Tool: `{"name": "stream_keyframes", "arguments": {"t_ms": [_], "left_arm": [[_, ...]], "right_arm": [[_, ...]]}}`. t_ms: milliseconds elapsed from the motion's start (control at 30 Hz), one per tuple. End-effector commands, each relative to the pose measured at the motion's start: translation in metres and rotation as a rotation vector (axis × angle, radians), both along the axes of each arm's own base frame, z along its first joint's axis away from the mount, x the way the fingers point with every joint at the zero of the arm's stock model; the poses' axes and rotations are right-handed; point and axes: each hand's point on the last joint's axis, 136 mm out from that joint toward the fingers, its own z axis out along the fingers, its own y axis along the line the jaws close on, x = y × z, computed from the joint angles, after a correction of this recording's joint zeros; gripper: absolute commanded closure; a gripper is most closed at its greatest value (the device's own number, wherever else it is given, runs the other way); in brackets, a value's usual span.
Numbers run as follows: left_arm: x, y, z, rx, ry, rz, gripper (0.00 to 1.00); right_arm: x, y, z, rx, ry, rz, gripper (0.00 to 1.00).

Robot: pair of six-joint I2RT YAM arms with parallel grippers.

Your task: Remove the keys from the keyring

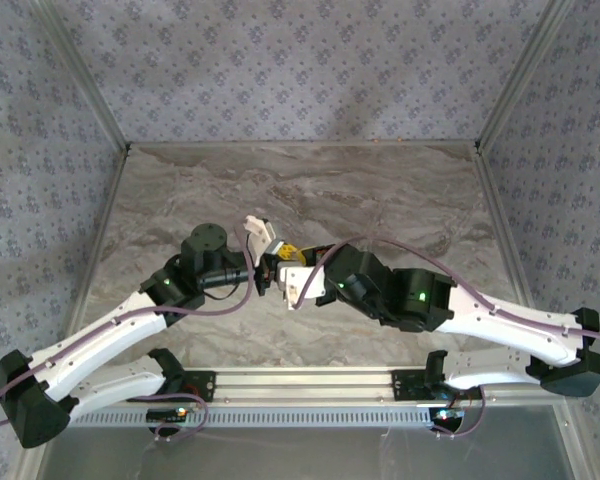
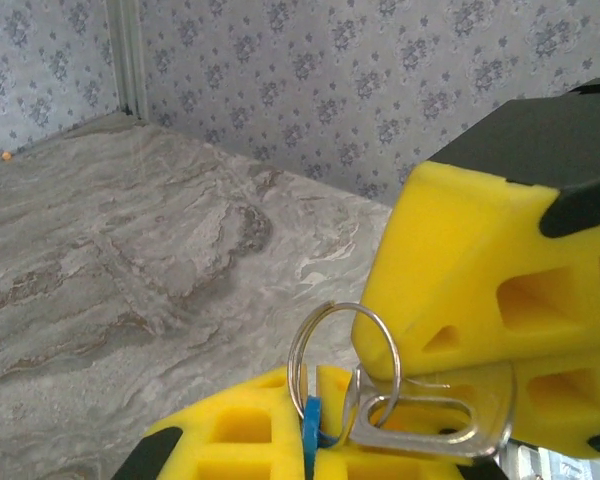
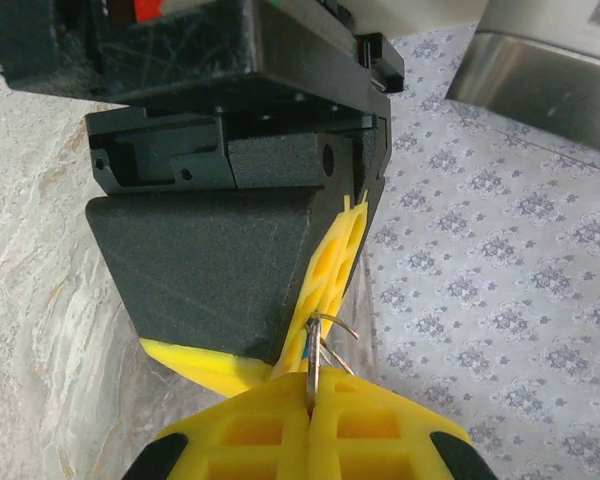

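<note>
Both grippers meet above the middle of the table, left gripper (image 1: 271, 264) against right gripper (image 1: 288, 266). In the left wrist view my left gripper (image 2: 315, 405) is shut on the thin silver keyring (image 2: 298, 350) and a small bright-blue piece of the keys (image 2: 312, 430). The ring stands up out of the yellow pads. A flat silver key (image 2: 430, 425) hangs on the ring, pinched between the right gripper's yellow fingers (image 2: 460, 260). In the right wrist view my right gripper (image 3: 310, 388) is shut on that key (image 3: 311, 360), seen edge-on, with the ring's wire (image 3: 342, 326) beside the left gripper's fingers (image 3: 335, 255).
The grey marble-patterned table (image 1: 310, 190) stretches behind the grippers. Patterned fabric walls (image 1: 300, 60) with metal corner posts (image 1: 80, 75) close it in. An aluminium rail (image 1: 300, 383) runs along the near edge between the arm bases. Purple cables (image 1: 410, 250) loop over both arms.
</note>
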Motion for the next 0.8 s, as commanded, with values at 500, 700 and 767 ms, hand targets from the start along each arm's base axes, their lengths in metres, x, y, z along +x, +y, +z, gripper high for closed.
{"name": "stream_keyframes", "arguments": {"t_ms": [500, 700, 767], "left_arm": [[-0.039, -0.011, 0.110, -0.332, -0.202, -0.189, 0.93], [-0.036, -0.011, 0.107, -0.332, -0.200, -0.175, 0.81], [-0.034, -0.011, 0.105, -0.329, -0.201, -0.165, 0.77]], "right_arm": [[-0.033, 0.058, -0.059, 0.008, 0.258, 0.248, 1.00], [-0.012, 0.058, -0.030, 0.118, 0.209, 0.190, 1.00], [-0.001, 0.056, -0.020, 0.151, 0.187, 0.156, 1.00]]}}
